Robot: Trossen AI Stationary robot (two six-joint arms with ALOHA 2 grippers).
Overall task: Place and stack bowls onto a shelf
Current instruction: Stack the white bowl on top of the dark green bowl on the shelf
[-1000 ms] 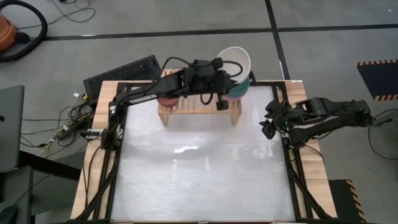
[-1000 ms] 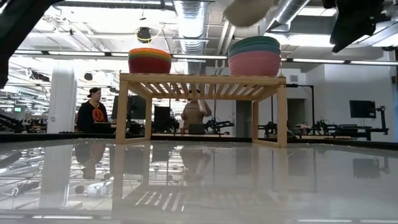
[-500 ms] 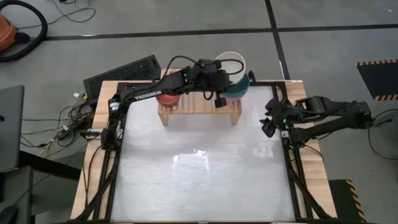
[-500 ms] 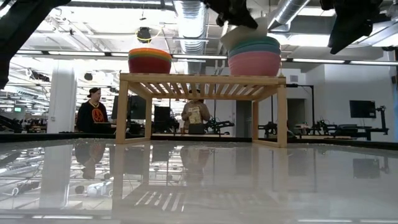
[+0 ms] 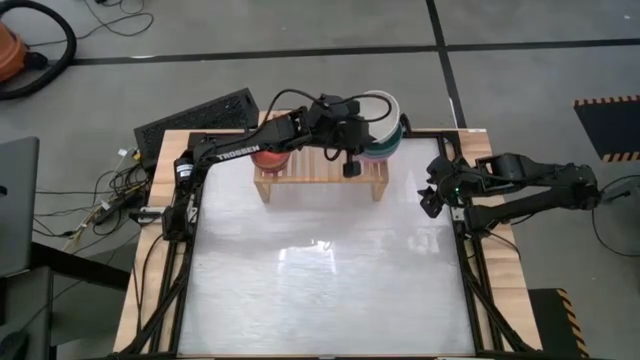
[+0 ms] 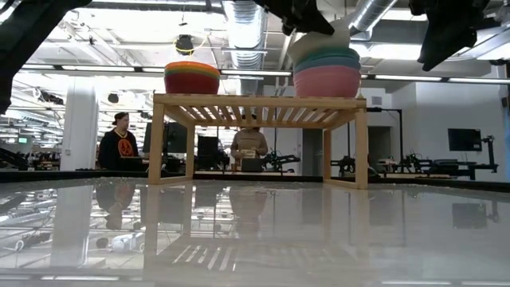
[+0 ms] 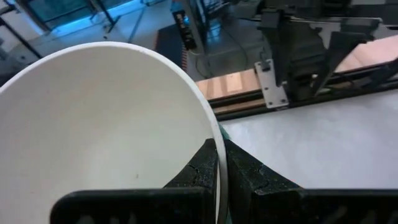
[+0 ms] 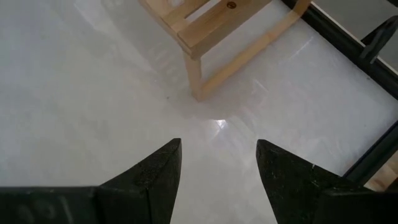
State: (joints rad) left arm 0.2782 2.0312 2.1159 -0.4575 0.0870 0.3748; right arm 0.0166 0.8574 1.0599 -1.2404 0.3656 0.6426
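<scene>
I have the left claw up over the right end of the shelf, which stands along the far edge of the bench, and it is pinching the rim of the cream-white bowl between its two fingers, one inside the wall and one outside, pressed tight on the thin plastic. I hold it by the rim because that leaves the bottom of the bowl free to drop into the stack; in the low view the cream-white bowl sits tilted on top of the larger stack, teal over blue over pink as far as I can tell, nested part-way but not level, so I judge it not yet released. The stack of small bowls stands at the left end of the shelf top, well apart from the big ones, which keeps the two sizes in their own piles. My right claw waits just inside the right edge of the bench near the far corner, fingers spread wide and holding nothing, looking down at the right leg of the shelf and the bare bench surface. No other bowls show on the bench, so this looks like the last one to seat
</scene>
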